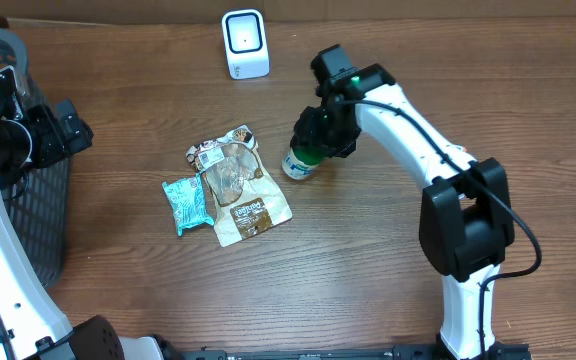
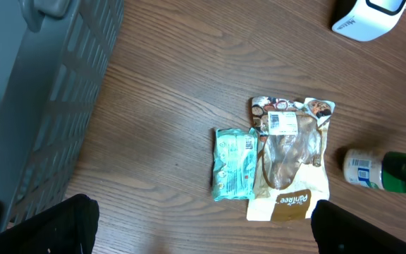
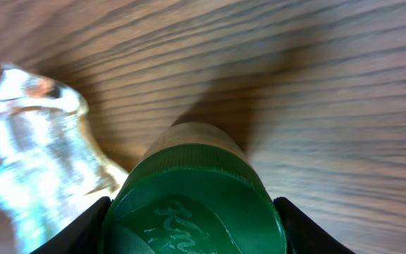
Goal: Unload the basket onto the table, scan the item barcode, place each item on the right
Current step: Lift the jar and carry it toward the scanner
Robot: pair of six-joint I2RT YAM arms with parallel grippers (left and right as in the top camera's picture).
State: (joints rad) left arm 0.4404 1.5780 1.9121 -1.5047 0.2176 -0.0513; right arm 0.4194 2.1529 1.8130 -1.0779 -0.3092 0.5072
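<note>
- Green-capped bottle (image 1: 301, 163): your right fingers (image 3: 83, 231) pinch it at the cap (image 3: 192, 204), whose raised script you can't read.
- Your left fingers (image 2: 65, 226) stand spread wide above the surface (image 2: 161, 106).

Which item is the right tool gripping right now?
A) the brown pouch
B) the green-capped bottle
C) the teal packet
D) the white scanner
B: in the right wrist view the right tool clamps both sides of the cap of the green-capped bottle.
</note>
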